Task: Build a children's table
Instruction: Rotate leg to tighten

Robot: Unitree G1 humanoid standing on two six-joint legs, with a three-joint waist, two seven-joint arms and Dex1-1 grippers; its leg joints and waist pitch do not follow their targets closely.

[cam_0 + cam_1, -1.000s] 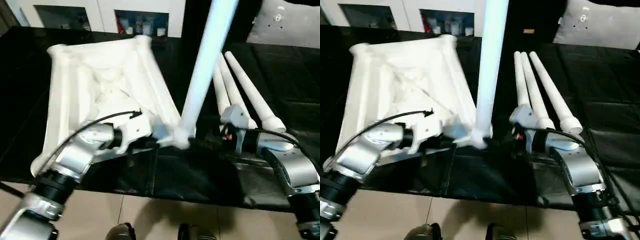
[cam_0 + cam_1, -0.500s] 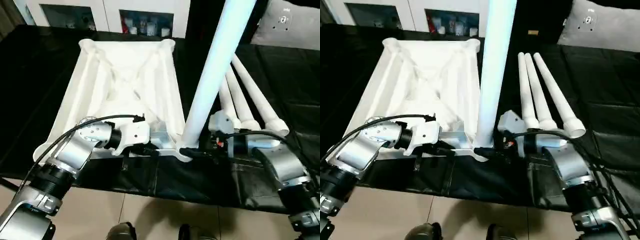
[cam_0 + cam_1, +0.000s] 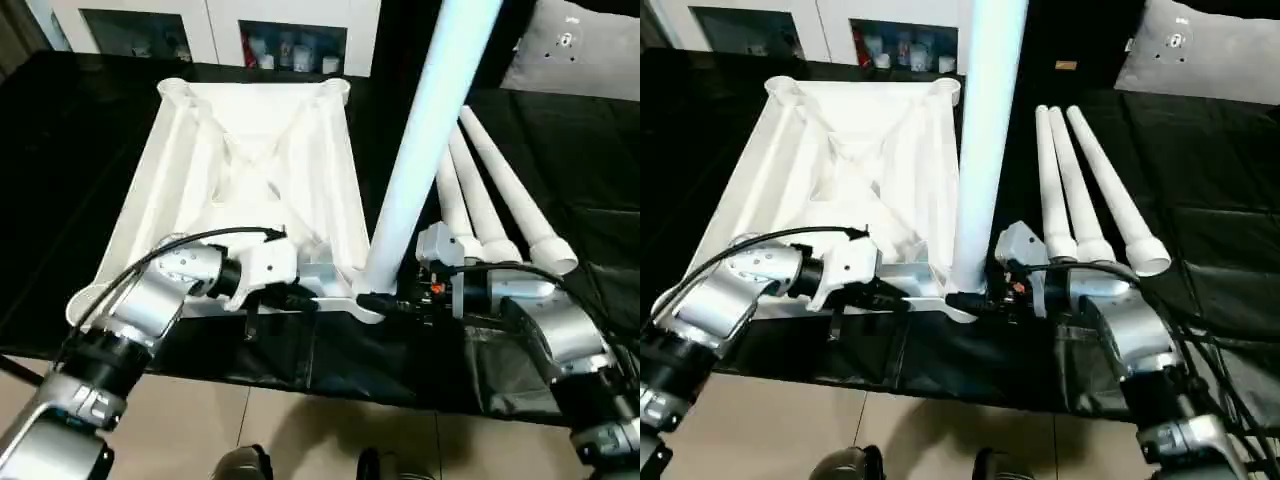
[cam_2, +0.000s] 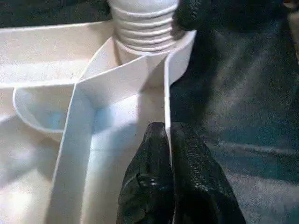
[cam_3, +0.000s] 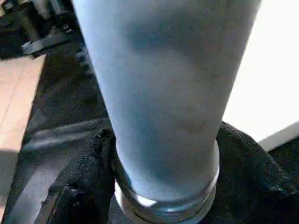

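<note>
The white table top (image 3: 250,150) lies upside down on the black cover, ribs up. One white leg (image 3: 420,140) stands upright in its near right corner socket, with the threaded end (image 4: 145,23) seated in the socket. My left gripper (image 3: 320,300) is shut on the top's near rim beside that corner, its fingers (image 4: 149,177) pinching the thin wall. My right gripper (image 3: 385,303) reaches in from the right at the leg's base. Its black fingers (image 5: 79,186) press on both sides of the leg (image 5: 163,93). Three more legs (image 3: 490,200) lie side by side to the right.
The black table cover (image 3: 560,150) spreads across the work surface, its front edge hanging over a tiled floor (image 3: 250,430). White cabinets with bottles (image 3: 290,45) stand behind. A grey panel (image 3: 580,50) sits at the far right.
The right gripper's fingers have drawn in around the upright leg's base. The left gripper keeps its hold on the rim. The camera view has shifted and steadied.
</note>
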